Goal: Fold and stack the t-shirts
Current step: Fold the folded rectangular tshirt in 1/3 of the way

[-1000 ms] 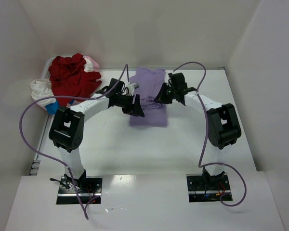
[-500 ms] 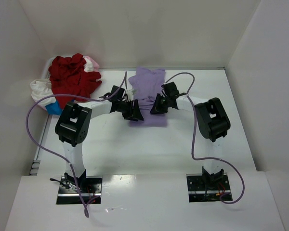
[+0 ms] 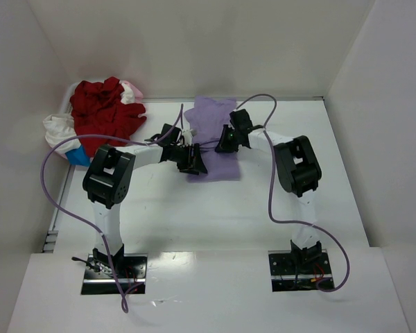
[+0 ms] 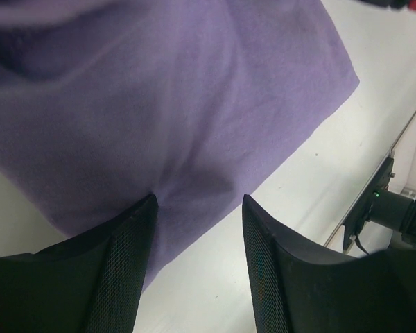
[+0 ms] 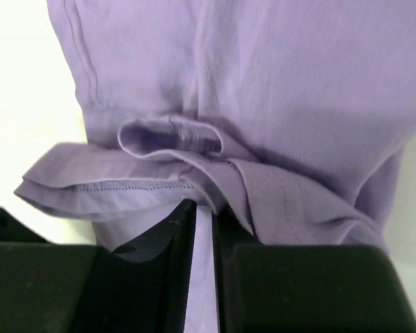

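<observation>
pinching hem: right end effector (image 5: 203, 208) clamped on the lavender t-shirt (image 5: 298, 83), probably to draw the fold over.
left end effector (image 4: 199, 208): jaws apart astride the cloth edge, likely steadying it.
shirt: beneath both, bunched at the right one.

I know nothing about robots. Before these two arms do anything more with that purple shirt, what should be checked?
1. Right tool gripping the lavender t-shirt: ok, jaws closed on a folded hem.
2. Left tool gripping cloth: not ok, jaws apart over the shirt's edge.
3. Shirt lying flat: not ok, bunched beside the right tool.
4. Number of layers the right tool holds: cannot tell.
5. Red t-shirt out of the way: ok, heaped in the far left corner.
</observation>
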`<state>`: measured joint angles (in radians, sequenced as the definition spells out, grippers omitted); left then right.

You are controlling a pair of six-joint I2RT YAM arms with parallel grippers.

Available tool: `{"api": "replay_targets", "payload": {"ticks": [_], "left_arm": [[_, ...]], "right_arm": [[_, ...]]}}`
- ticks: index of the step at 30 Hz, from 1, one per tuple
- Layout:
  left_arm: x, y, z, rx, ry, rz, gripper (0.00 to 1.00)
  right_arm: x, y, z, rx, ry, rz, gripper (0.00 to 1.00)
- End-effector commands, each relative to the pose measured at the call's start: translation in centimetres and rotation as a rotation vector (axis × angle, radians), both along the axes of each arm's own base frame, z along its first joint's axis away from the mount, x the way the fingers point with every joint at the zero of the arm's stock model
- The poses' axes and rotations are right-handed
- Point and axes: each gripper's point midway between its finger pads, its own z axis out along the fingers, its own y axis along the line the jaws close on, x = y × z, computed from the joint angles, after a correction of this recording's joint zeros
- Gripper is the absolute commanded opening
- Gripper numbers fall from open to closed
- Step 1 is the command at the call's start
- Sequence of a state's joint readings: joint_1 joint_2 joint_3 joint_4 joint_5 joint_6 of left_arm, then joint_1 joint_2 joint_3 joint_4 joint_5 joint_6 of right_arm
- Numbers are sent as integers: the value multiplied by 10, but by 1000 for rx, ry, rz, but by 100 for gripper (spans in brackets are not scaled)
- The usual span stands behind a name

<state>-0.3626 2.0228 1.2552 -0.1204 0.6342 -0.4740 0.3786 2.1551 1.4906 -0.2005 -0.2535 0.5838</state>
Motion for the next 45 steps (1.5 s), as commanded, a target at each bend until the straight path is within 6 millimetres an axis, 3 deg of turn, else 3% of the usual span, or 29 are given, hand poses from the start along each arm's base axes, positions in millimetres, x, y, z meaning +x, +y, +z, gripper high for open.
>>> {"api": "replay_targets", "payload": {"ticks": [1,7,10,14,16,18,21,22,23,24,25,26,27,28,30,31,36,45], "left_arm": [[4,4,-17,38,0,-5,61],[3,5,-21,43,2,-11,61],[3,5,-21,43,2,-11,61],[7,3,-16,40,-7,-11,61],[9,2,-12,39,-7,-11,62],[22,-1,5,38,-48,-10,62],[43,4,22,35,-96,13,63],[58,7,31,32,-130,33,63],[63,6,38,25,-149,34,63],[71,11,38,34,-150,53,63],[77,15,36,35,-151,63,62],[86,13,42,35,-173,70,62],[91,18,34,48,-160,84,62],[96,22,32,49,-160,93,62],[104,24,27,55,-159,96,62],[106,24,25,55,-157,96,62],[118,26,13,62,-152,99,62],[143,27,27,30,-186,133,66]], "right_arm": [[31,-16,1,-70,-67,-62,20],[75,-37,38,-51,-166,-136,20],[102,-42,72,-21,-247,-162,20],[117,-45,98,-21,-290,-162,21],[120,-43,112,-24,-313,-141,23],[118,-44,126,-18,-330,-142,24],[103,-46,148,3,-366,-136,24],[92,-49,137,1,-335,-142,24],[84,-49,153,17,-362,-137,25],[80,-50,157,21,-372,-137,25],[67,-52,140,14,-330,-128,25],[63,-53,148,25,-343,-134,25],[57,-55,145,21,-332,-134,25],[47,-56,131,18,-304,-126,25],[37,-56,128,31,-291,-121,25],[28,-57,116,28,-260,-112,25],[11,-59,105,32,-232,-111,25],[-6,-60,83,37,-180,-100,25]]}}
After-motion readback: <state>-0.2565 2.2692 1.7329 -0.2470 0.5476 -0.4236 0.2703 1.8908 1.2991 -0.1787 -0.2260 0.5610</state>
